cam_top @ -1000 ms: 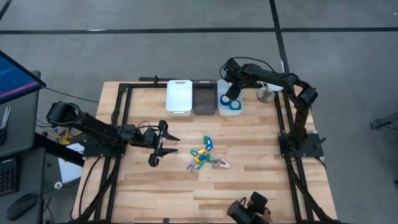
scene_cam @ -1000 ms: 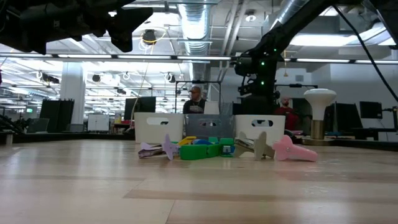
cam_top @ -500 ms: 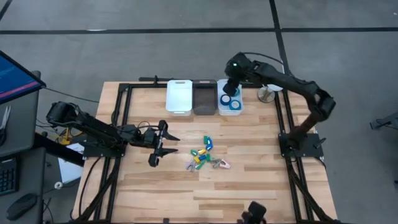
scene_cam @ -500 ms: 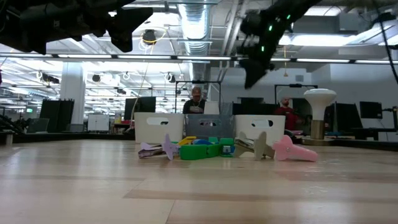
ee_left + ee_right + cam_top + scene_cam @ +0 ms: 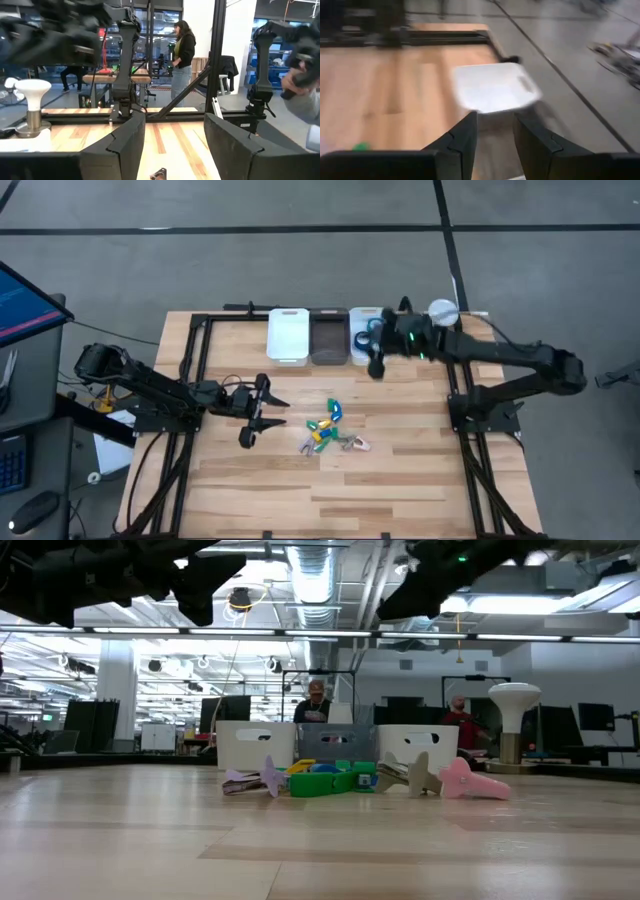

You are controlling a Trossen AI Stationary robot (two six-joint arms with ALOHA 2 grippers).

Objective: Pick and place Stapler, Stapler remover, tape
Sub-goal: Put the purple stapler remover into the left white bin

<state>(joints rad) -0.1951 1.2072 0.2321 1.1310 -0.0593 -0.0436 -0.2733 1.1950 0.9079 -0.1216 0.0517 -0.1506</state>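
Note:
Small staplers and stapler removers lie in a loose pile (image 5: 330,430) of green, yellow, blue and pink pieces at the table's middle, also visible in the low view (image 5: 340,778). The blue tape rolls (image 5: 361,336) lie in the right white bin (image 5: 366,314), mostly hidden under my right arm. My right gripper (image 5: 375,362) hangs high over that bin's near edge, open by a narrow gap with nothing in it (image 5: 492,135). My left gripper (image 5: 252,416) waits open, left of the pile, its fingers wide apart (image 5: 175,145).
A white bin (image 5: 287,335) and a dark bin (image 5: 328,335) stand beside the tape bin along the far edge. A white mushroom-shaped stand (image 5: 441,311) sits at the far right corner. Black frame rails (image 5: 195,380) run along the table's sides. People stand in the room behind.
My right gripper has risen out of the right white bin, gone up and a little toward the table's near edge, and tipped from pointing down to nearly level. Its arm has swung out toward the right edge. The tape rolls stay in the bin.

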